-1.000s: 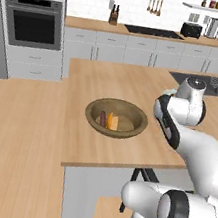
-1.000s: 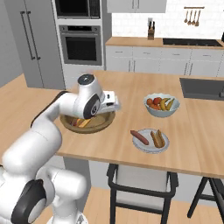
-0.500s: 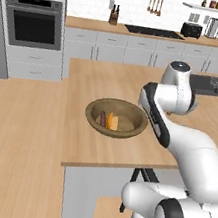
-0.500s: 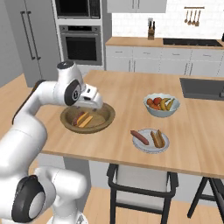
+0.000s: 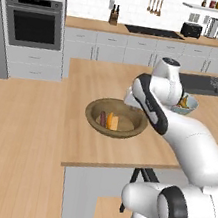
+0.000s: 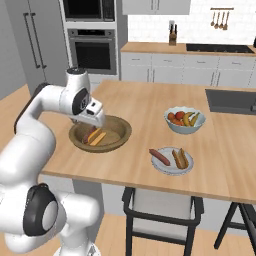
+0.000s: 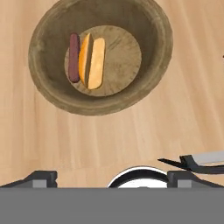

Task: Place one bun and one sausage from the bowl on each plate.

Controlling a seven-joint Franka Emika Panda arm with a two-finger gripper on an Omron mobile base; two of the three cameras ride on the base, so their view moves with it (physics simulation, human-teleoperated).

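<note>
The big brown wooden bowl [image 7: 100, 57] sits on the wooden counter [image 6: 150, 125]. Inside the bowl lie one dark sausage [image 7: 74, 57] and one orange bun [image 7: 92, 60], side by side and touching, on the bowl's flat bottom. The sausage is on the side of the bun that faces away from the sink [image 5: 209, 84].

The gripper [image 6: 96, 115] hangs over the bowl, up in the air. Its two fingers are spread far apart and nothing is between them. It does not touch the bowl or the food.

Well apart from the bowl, toward the sink side, a small round pale plate [image 6: 172, 161] rests near the counter's front edge. It has a sausage [image 6: 160, 157] and a bun [image 6: 180, 158] on it, lying next to each other. Just behind that plate, farther from the edge, stands a smaller pale bowl [image 6: 185, 120] full of colourful fruit.
</note>
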